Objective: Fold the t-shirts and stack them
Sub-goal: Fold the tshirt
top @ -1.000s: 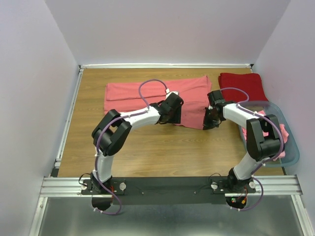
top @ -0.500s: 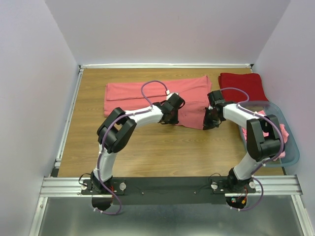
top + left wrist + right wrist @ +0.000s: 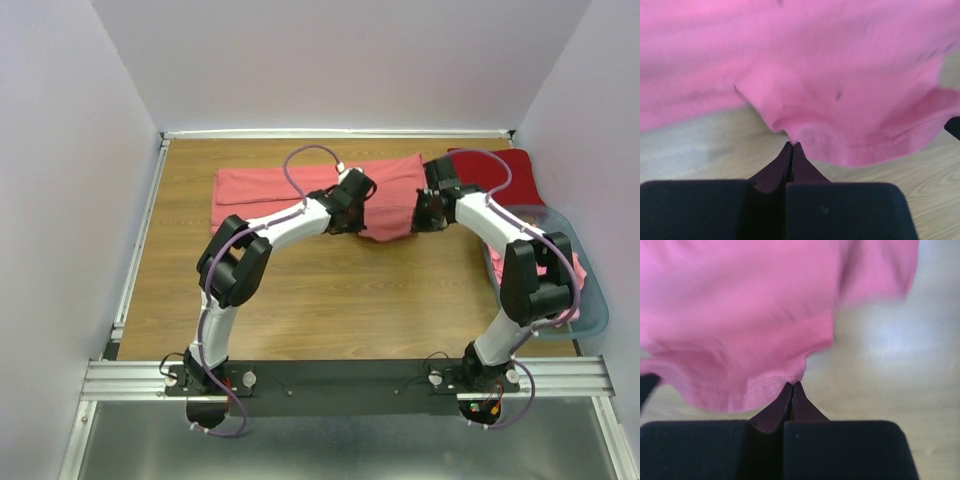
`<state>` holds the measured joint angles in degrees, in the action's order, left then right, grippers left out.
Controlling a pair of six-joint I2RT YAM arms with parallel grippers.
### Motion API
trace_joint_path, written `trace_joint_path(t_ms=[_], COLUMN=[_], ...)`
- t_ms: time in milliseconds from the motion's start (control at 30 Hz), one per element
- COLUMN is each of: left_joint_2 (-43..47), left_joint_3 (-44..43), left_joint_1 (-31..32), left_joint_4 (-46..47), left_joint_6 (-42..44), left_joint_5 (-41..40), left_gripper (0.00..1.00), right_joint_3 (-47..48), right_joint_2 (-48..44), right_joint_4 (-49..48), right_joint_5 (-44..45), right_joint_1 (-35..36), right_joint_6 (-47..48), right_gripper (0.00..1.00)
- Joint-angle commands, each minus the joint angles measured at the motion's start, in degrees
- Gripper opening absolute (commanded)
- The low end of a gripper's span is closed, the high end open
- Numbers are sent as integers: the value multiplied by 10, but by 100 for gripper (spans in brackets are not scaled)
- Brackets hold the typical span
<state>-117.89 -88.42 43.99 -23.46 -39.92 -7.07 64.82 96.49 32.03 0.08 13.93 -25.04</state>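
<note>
**A:** Entry, both arms. Where is the salmon-pink cloth t-shirt (image 3: 270,190)?

**B:** It is spread across the far half of the brown wooden table (image 3: 330,300), long side running left to right. The left part lies flat. The near hem on the right part is raised off the wood and bunched between the two grippers.

**A:** Left gripper (image 3: 791,146)?

**B:** The fingers are pressed together with a fold of the pink hem pinched at their tips. In the wrist view the cloth puckers up from the pinch point and hangs over bare wood.

**A:** Right gripper (image 3: 791,385)?

**B:** Same reading. The fingers are closed flat against each other and nip the stitched edge of the same shirt near its right corner. Cloth fills the upper left of that wrist view, and the table shows to the right.

**A:** Other items?

**B:** A deep red cloth t-shirt (image 3: 495,172) lies folded at the far right corner, just beside the pink one's right end. I cannot tell whether the two touch, as the right arm covers the gap. An oval grey-blue plastic basket (image 3: 597,318) sits at the right edge, nearer than the red shirt. There is crumpled pink cloth (image 3: 578,268) inside it, partly hidden by the right arm.
</note>
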Motion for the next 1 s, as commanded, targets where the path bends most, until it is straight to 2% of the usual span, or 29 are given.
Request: trace_joint_path(t_ms=[0, 233, 500, 767, 967], left_joint_2=[-23, -69, -116, -146, -157], left_joint_3=[-75, -186, -239, -256, -257], left_joint_1=[-36, -84, -120, -136, -143], left_joint_4=[-16, -26, -4, 21, 29], left_joint_6=[20, 40, 44, 39, 34], left_joint_5=[13, 55, 94, 119, 126], left_gripper=[0, 0, 0, 0, 0], right_joint_3=[96, 268, 441, 534, 541], right_joint_2=[39, 153, 262, 344, 373], right_joint_4=[-11, -12, -14, -17, -18], right_joint_5=[43, 65, 74, 79, 66], right_joint_1=[5, 4, 4, 4, 4], right_joint_6=[19, 50, 89, 111, 110], right_gripper=[1, 1, 1, 1, 1])
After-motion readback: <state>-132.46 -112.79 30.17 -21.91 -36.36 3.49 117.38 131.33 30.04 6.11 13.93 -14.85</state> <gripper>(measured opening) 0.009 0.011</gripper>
